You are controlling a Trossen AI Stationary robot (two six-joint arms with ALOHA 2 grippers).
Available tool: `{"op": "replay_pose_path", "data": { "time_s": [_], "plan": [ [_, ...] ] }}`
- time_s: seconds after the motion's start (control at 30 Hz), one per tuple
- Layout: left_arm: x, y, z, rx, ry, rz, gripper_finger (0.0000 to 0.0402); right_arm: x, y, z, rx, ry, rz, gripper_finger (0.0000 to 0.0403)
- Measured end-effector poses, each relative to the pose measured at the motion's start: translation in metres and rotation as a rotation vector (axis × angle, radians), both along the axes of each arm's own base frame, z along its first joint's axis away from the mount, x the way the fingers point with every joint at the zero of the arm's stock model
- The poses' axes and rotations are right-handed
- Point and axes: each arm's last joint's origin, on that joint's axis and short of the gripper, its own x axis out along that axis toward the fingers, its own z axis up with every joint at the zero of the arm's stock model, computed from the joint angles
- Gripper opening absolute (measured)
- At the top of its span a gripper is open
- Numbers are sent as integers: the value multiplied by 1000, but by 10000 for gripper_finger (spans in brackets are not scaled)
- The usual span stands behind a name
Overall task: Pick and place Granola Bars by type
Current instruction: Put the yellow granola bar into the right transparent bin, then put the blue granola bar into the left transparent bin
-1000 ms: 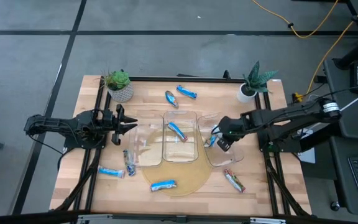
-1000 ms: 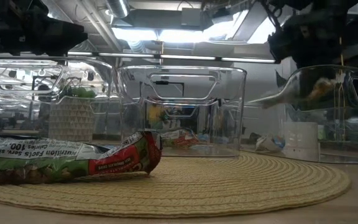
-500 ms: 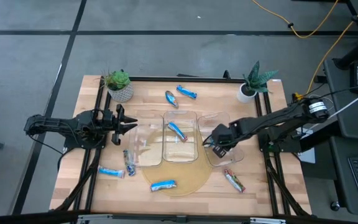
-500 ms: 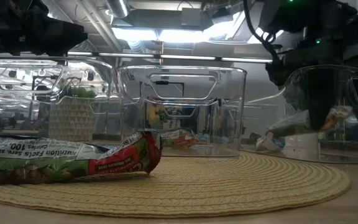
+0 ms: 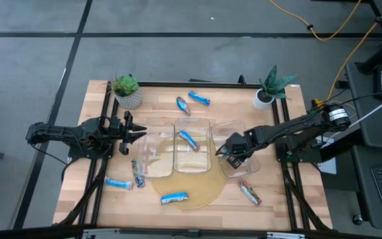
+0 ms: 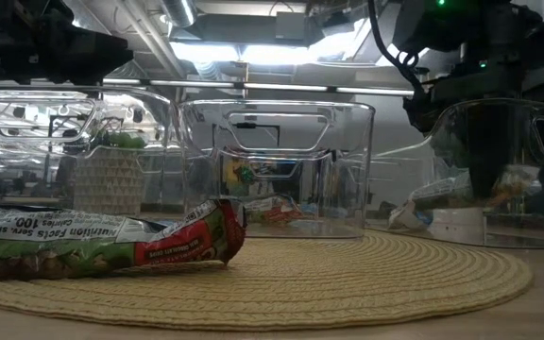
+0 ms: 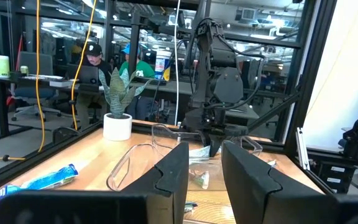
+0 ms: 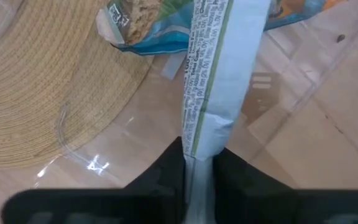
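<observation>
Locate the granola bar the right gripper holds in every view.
High: hidden under right gripper, over right bin.
Low: bar at right, inside that bin.
Left wrist: centre, below the far arm.
Right wrist: centre, pinched.
Shared landmark: right bin.
Left gripper idles, table's left.

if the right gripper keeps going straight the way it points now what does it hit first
Probably the floor of the right clear bin. The right gripper, shut on a granola bar, points down inside it; that bar would touch first, beside another bar. Depth is unclear.
</observation>
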Motion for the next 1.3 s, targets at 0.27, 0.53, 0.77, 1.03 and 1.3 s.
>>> {"op": "replay_pose_path", "data": {
  "time_s": [0.27, 0.53, 0.77, 1.03, 1.3],
  "plan": [
    [0, 0, 0, 0, 0, 0, 88, 2, 2, 1, 46, -13, 8, 151],
    [0, 0, 0, 0, 0, 0, 88, 14, 3, 25, 46, -61, 19, 190],
    [0, 0, 0, 0, 0, 0, 88, 20, 3, 59, -18, -60, 44, 190],
    [0, 0, 0, 0, 0, 1, 88, 29, -5, 98, -95, -130, 115, 190],
    [0, 0, 0, 0, 0, 1, 88, 38, -29, 123, -128, -208, 126, 190]
  ]
}}
